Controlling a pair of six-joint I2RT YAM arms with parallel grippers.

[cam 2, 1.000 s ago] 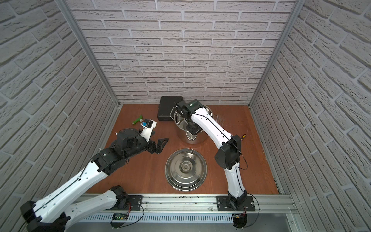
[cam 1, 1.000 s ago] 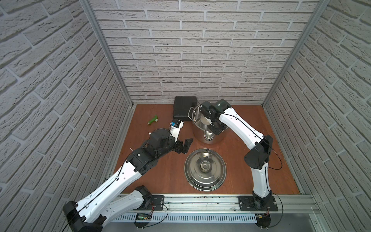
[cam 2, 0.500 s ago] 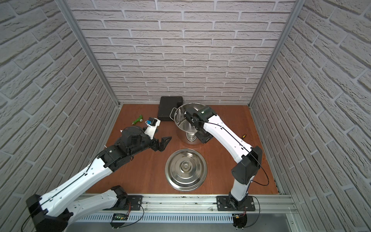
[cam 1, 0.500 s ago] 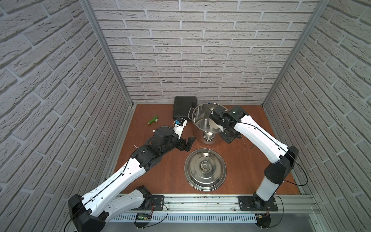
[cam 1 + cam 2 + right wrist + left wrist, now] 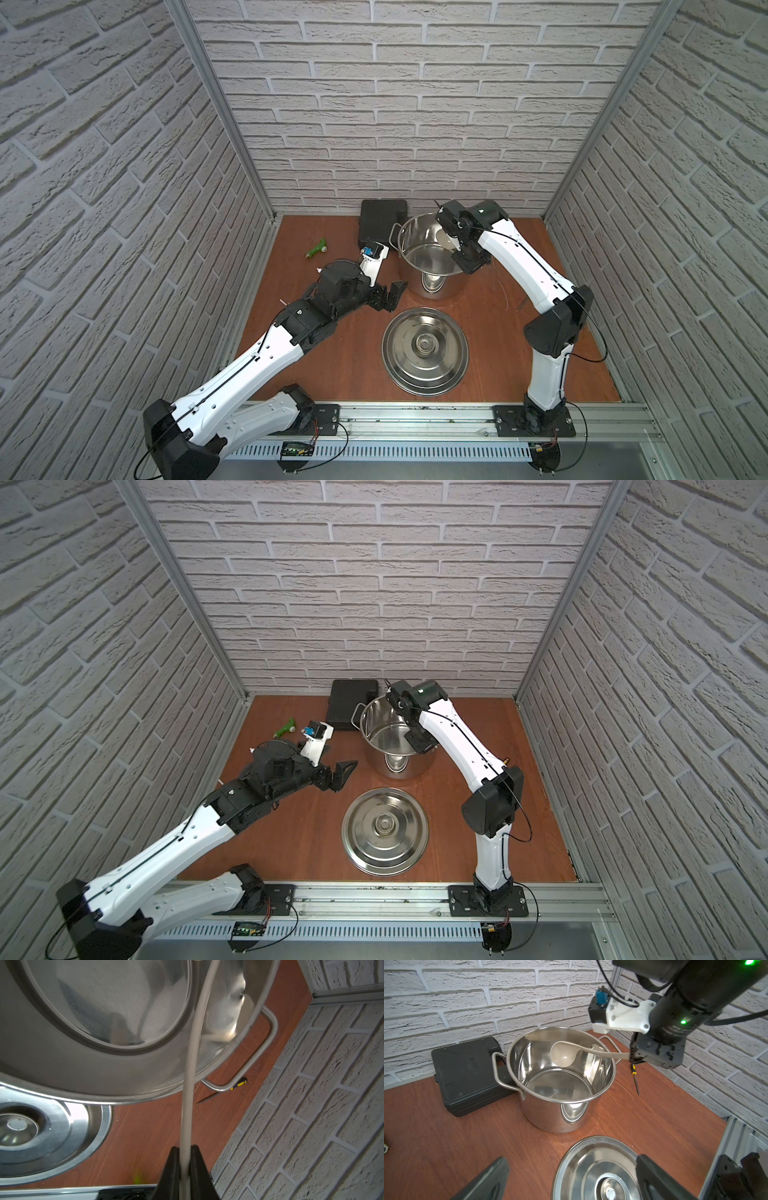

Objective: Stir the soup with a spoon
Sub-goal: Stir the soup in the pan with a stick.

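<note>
Right gripper: pinching the handle end of the ladle, just outside the rim of the pot.
Ladle bowl: hangs inside the pot's mouth, up near rim height and well clear of the pot's floor. The handle crosses the rim; you cannot tell whether it touches.
Pot state: upright, lid off, no liquid showing, nothing steadying it.
Slip risk: you hold a long handle by its tip, so drag against the pot's wall could twist it in the jaws.
Shove risk: sweep wide or dip steeply and the handle may lever on the rim, sliding or tipping the pot.
Left gripper: spread wide and empty, beside the pot but apart from it.
Lid: flat, near the pot on the rail side, in a sliding pot's path.
Screwdriver: beside the pot, below your right gripper; a low descent could strike it.
</note>
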